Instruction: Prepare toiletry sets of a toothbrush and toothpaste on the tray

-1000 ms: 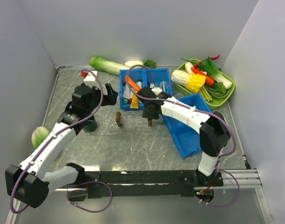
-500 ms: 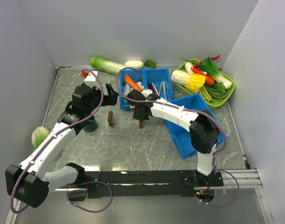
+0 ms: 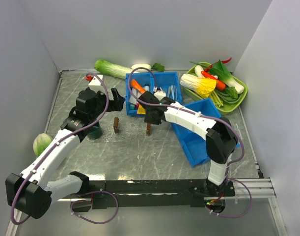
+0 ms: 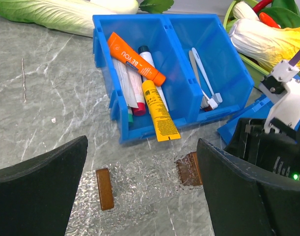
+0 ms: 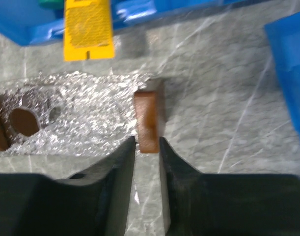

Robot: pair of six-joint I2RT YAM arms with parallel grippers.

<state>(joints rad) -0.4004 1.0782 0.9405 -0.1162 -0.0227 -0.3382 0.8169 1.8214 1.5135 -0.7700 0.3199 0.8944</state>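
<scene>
Toothpaste [image 4: 159, 110], a small flat yellow tube, is lying in the left compartment of a blue plastic two-compartment bin [image 4: 135, 133], its flat end sticking out over the front wall; a small flat orange tube [image 4: 136, 58] is lying aslant behind it in the same compartment. Slim pale toothbrushes [image 4: 206, 78] are lying in the right compartment. Just in front of the bin we are seeing the clear crinkled plastic tray [image 4: 140, 179] resting on the grey marbled table [image 3: 140, 157], with one small brown block [image 4: 104, 188] at its left edge and a second brown block [image 4: 189, 169] at its right edge. The right gripper [image 5: 147, 145] is hanging over the second brown block, its fingers standing narrowly apart with the block's near end between them; we cannot tell whether they are pinching it. The left gripper [image 3: 118, 100] is hovering near the bin, its fingers spread wide.
</scene>
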